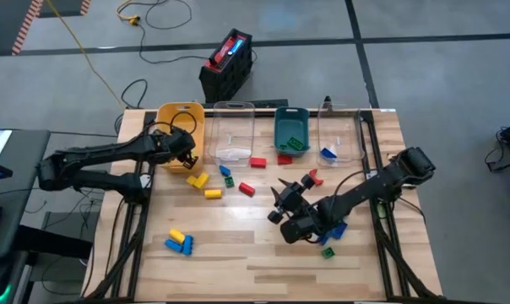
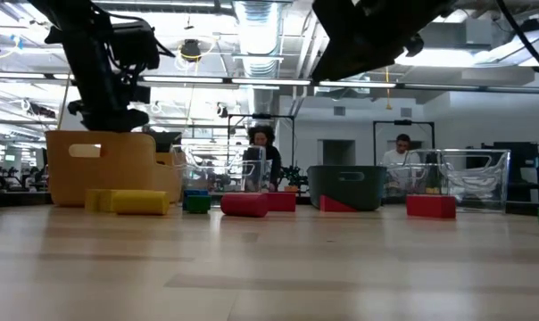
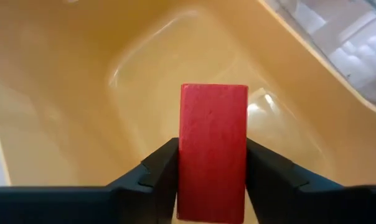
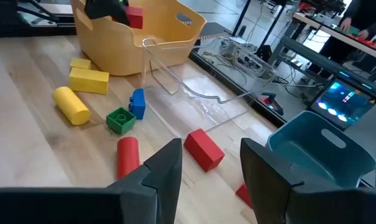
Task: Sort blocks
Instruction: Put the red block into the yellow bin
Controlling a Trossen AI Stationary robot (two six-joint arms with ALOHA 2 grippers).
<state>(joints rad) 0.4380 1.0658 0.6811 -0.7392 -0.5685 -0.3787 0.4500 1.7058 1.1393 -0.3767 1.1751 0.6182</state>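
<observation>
Plainly, left hand (image 3: 211, 180) grips smooth red block (image 3: 213, 149).

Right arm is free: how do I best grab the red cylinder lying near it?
Come straight down with the right gripper, jaws across the curved sides of the red cylinder at mid-length. It lies on its side, table bare along both flanks.

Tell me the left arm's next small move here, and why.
Probably open the fingers and let go. The left gripper is shut on a red block and hangs over the inside of the yellow bin, whose floor looks bare below it. The right gripper waits open above the table, holding nothing.
</observation>
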